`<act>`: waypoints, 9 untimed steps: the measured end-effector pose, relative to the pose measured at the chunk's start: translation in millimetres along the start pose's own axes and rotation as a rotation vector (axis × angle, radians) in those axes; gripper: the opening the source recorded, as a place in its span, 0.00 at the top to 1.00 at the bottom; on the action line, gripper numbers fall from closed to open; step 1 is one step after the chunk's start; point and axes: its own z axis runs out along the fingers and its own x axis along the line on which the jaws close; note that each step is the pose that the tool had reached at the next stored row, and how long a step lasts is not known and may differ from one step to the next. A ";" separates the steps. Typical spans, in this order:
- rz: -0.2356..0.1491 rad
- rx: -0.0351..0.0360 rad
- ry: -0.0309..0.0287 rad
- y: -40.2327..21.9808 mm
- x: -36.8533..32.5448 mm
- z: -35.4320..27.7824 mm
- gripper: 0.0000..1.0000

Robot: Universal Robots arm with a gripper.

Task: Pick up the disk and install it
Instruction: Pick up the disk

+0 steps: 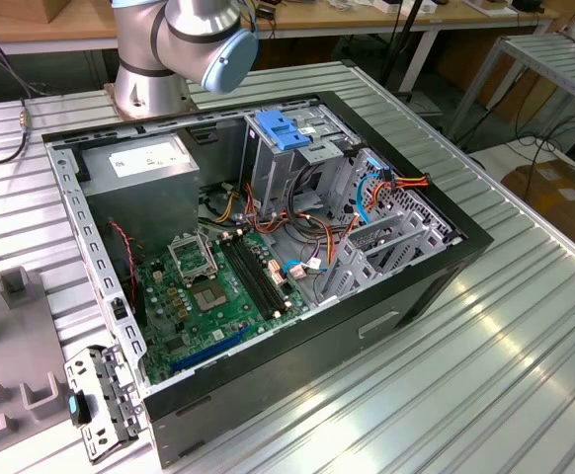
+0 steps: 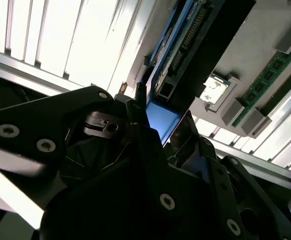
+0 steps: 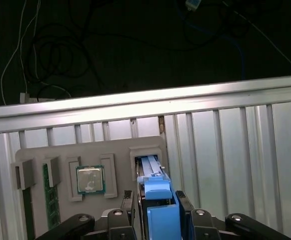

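The disk (image 3: pixel 158 202), a dark drive with bright blue side rails and an end tab, stands on edge in a slot of the grey holder tray (image 3: pixel 60 152). My gripper (image 3: pixel 158 209) straddles its near end, with a black finger pressed against each blue rail, shut on it. In the second wrist view the disk (image 2: pixel 185 45) runs away from the gripper (image 2: pixel 160 122), its connector edge showing and its blue tab between the fingers.
The holder tray also carries a processor chip (image 3: pixel 90 180) and a memory stick (image 3: pixel 50 200). The open computer case (image 1: pixel 446 262) lies on the slatted metal table (image 1: pixel 525 336), with a drive cage topped by a paler blue bracket (image 1: pixel 283 128), loose cables and the motherboard (image 1: pixel 208 286). The arm base (image 1: pixel 154 84) stands behind it.
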 end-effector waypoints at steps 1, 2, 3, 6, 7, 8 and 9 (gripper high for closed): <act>0.000 -0.0001 0.0000 0.0 0.0 0.2 0.55; 0.000 0.0000 -0.0001 0.0 0.0 0.5 0.55; 0.000 0.0001 -0.0001 0.0 0.0 0.8 0.55; 0.000 0.0002 -0.0003 0.0 0.1 2.1 0.55; 0.000 0.0002 -0.0003 -0.1 0.1 2.5 0.55; 0.000 0.0001 -0.0003 -0.1 0.1 2.8 0.55; 0.000 0.0001 -0.0003 -0.2 0.0 3.3 0.55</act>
